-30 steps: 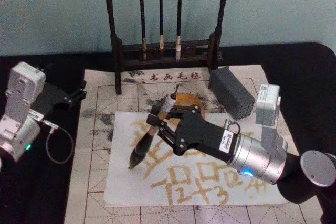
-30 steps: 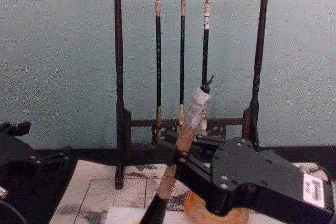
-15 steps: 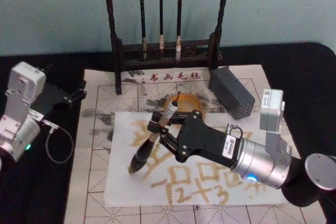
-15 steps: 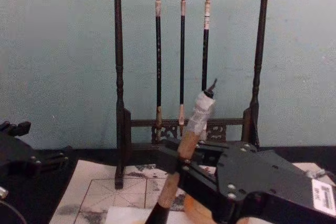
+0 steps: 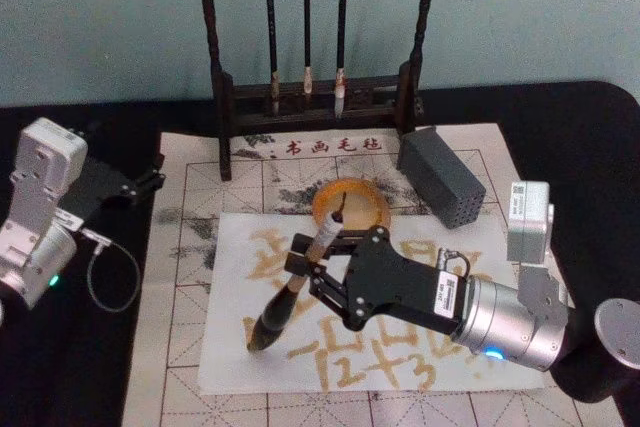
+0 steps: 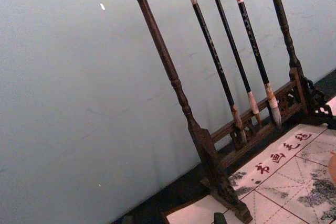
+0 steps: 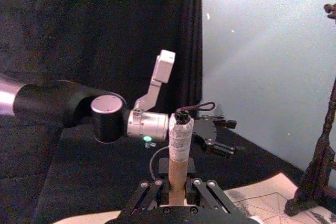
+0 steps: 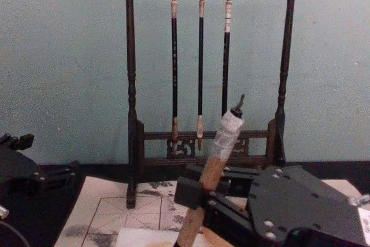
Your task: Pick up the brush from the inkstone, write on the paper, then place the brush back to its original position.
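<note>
Brush [image 5: 295,285] is in my right tool [image 5: 312,267], which is clenched on the tan part of the handle. In the head view it leans, with the dark tip down on the paper [image 5: 228,367] at the near left of the ochre characters. Its white-wrapped top points back toward the inkstone [image 5: 374,199], which sits just beyond the paper. My left tool [image 5: 128,185] is parked over the counter [image 5: 580,147] well off to the left.

The left wrist view looks at the rack [image 6: 210,150] with its three thin brushes, away from the work.

In the right wrist view the wrapped top stands up between my right fingers, which close snugly on the handle from both sides. Farther off, the left tool has its fingers spread and holds nothing.

In the chest view the handle tilts, top toward the rack, and passes through the right tool's grip. The tip is below the frame.

I judge this to be the writing step, mid-stroke. Next I should finish the stroke with light pressure and lift the tip straight off so it doesn't smear. Then I carry the brush back over the paper and lay it on the inkstone before letting go.
</note>
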Robot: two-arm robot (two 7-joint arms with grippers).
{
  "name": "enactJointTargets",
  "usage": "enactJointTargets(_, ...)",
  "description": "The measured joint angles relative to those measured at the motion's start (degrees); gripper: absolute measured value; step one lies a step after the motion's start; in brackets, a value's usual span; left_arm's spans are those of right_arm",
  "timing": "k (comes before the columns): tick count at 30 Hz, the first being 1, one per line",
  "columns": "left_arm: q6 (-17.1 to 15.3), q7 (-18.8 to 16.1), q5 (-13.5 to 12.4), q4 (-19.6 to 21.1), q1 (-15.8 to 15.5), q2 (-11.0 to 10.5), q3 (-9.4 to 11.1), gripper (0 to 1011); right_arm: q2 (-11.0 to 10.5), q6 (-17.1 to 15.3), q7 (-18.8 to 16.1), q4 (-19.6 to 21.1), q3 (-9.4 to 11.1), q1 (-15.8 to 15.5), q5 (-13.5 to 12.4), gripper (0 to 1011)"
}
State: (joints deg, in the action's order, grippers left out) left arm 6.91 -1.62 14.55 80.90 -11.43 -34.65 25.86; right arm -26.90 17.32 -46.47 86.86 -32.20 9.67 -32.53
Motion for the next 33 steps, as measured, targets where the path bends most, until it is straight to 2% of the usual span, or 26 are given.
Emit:
enactJointTargets(7,0.00,0.00,0.00,0.00,0.00,0.00,0.00,1001,-1.14,-0.20,-0.61,1.30,-0.21,-0.54,-0.60,183)
enactJointTargets(13,0.00,0.00,0.00,0.00,0.00,0.00,0.00,1001,-1.28,-0.14,-0.53,1.98,0.16,-0.75,-1.44,182)
enactJointTargets(22,0.00,0.00,0.00,0.00,0.00,0.00,0.00,1001,-0.38,-1.37,1.22,3.33,1.94,-0.59,-4.75,182)
enactJointTargets(33,0.00,0.00,0.00,0.00,0.00,0.00,0.00,1001,2.15,-5.53,5.97,3.30,5.07,1.38,-9.66,182)
